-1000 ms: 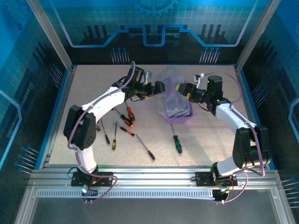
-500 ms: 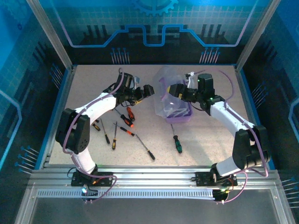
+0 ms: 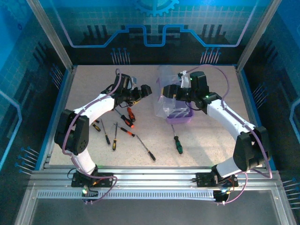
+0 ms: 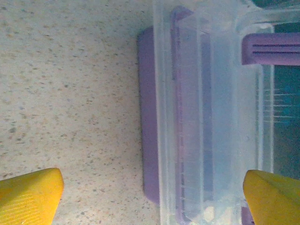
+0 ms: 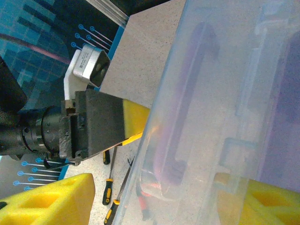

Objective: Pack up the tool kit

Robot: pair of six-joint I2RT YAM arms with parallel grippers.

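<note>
The tool kit [image 3: 180, 117] stands mid-table, its purple base down and its clear lid [image 3: 165, 77] raised upright. My right gripper [image 3: 168, 91] is open, its jaws straddling the lid's left edge; in the right wrist view the lid [image 5: 225, 93] runs between the yellow fingers [image 5: 47, 201], one seen through the plastic. My left gripper [image 3: 146, 90] hangs wide open just left of the case, with nothing in it. In its own view the gripper [image 4: 150, 199] faces the purple base [image 4: 150, 117]. Several orange-black screwdrivers [image 3: 126, 119] lie left of the case. A green-handled one [image 3: 178, 144] lies in front.
Low blue walls [image 3: 60, 101] and an aluminium frame enclose the speckled table. The loose screwdrivers spread under my left arm toward the table's front middle [image 3: 146, 150]. The left gripper's black body [image 5: 93, 124] shows close beside the lid in the right wrist view.
My left gripper has drawn back to the left, away from the case. My right gripper has moved left with the lid, which has swung more upright.
</note>
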